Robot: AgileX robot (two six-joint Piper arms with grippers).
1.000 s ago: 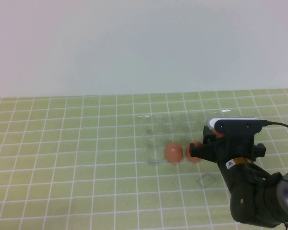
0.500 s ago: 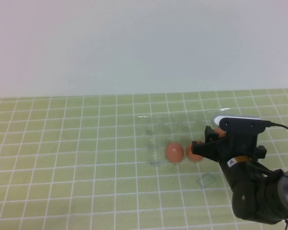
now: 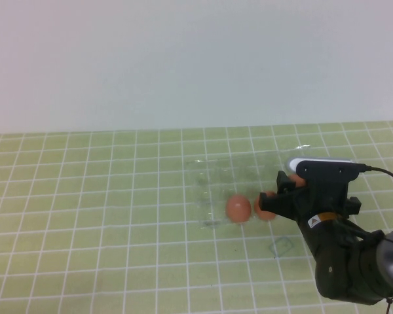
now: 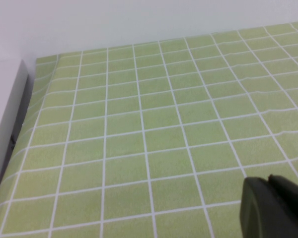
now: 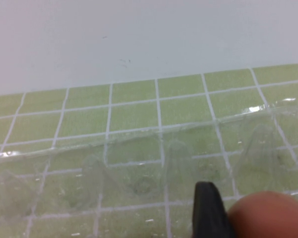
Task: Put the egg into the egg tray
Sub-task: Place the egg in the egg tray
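The placing step is judged to be in hand; an egg [image 3: 266, 207] is being carried by the right hand [image 3: 273, 204] at the far right part of the egg tray [image 3: 206, 171], and it is being seen large and close beside one dark finger [image 5: 208, 210] in the right wrist view, with the clear cups lying just beyond it; the right hand is being kept clamped on this egg. Two other eggs are being seen seated in the tray at about eight o'clock from the held one. The tray is being borne by the green tiled counter [image 3: 92, 216]. The next move is judged to call for the held egg to be lowered squarely into an empty cup and the fingers eased apart without the neighbouring eggs being knocked. The left hand [image 4: 273, 208] is being shown only as a dark tip over bare counter in its own wrist view, well apart from the tray; its fingers are together.
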